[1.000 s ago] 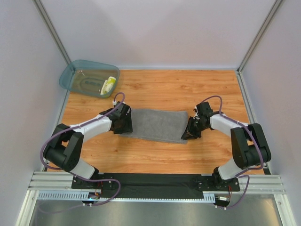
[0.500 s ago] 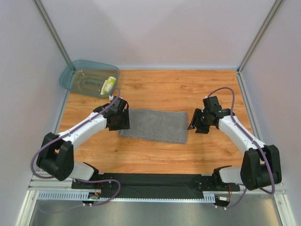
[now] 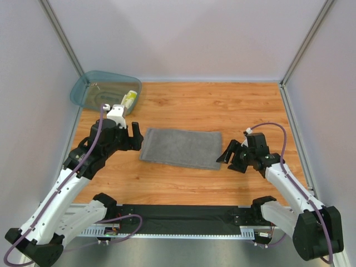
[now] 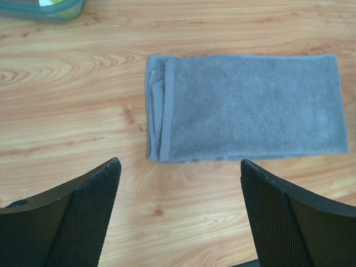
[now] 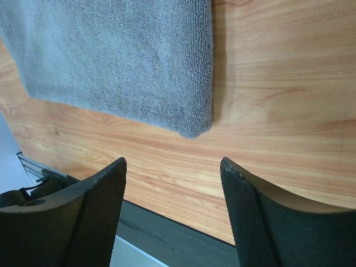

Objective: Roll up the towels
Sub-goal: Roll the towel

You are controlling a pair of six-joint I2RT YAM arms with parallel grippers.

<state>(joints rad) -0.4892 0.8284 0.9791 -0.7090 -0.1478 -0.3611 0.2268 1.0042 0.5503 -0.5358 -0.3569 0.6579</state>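
Note:
A grey towel (image 3: 181, 148) lies folded flat in a long rectangle on the wooden table, its layered edge showing at the left end (image 4: 158, 105). My left gripper (image 3: 136, 138) hovers just off that left end, open and empty; in the left wrist view the left gripper (image 4: 179, 164) has bare wood between its fingers. My right gripper (image 3: 227, 154) is open beside the towel's right end (image 5: 122, 61), apart from it, and in the right wrist view the right gripper (image 5: 173, 161) holds nothing. A small yellow-and-white object (image 3: 129, 99) rests in the tub.
The translucent teal tub (image 3: 92, 92) stands at the far left corner, its edge in the left wrist view (image 4: 33, 12). Grey walls with metal posts enclose the table. The black base rail (image 3: 183, 214) runs along the near edge.
Both grippers have opened and let go of the towel's ends. Each arm has drawn back and outward from the towel, which now lies flat and free.

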